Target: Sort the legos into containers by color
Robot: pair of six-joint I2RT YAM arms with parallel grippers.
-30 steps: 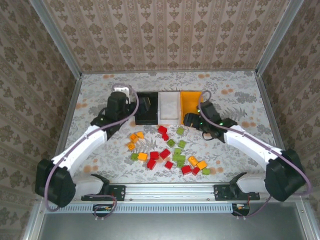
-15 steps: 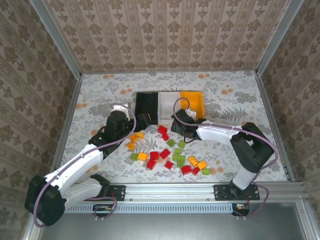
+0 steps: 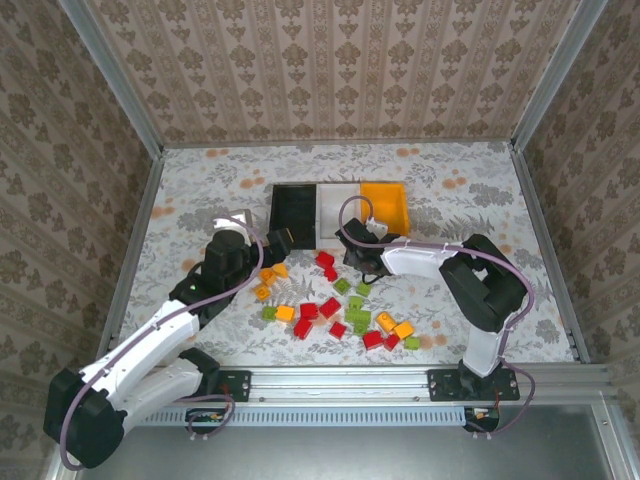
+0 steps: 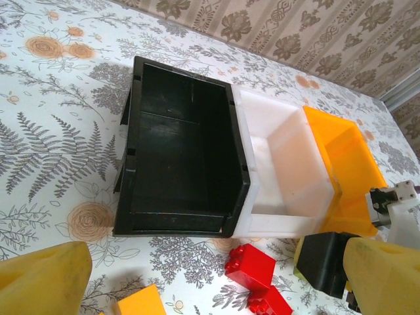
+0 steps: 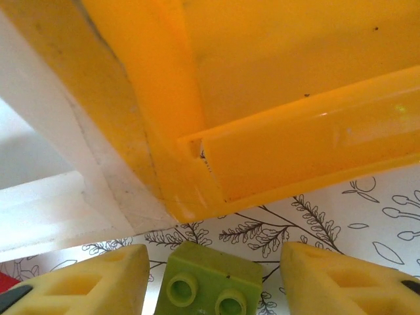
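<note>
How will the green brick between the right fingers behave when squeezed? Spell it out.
The green brick looks like hard moulded plastic, so probably stiff and light. Flat-sided between the right fingers, it likely won't roll; smooth faces may slip.

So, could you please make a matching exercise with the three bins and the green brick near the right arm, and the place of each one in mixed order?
Things:
1. black bin
2. white bin
3. orange-yellow bin
4. lime green brick

Places:
a. middle of the row of bins
b. on the table, between the open jaws of the right gripper
c. left end of the row, top view
d. right end of the row, top view

Pairs: 1-c, 2-a, 3-d, 4-b
</note>
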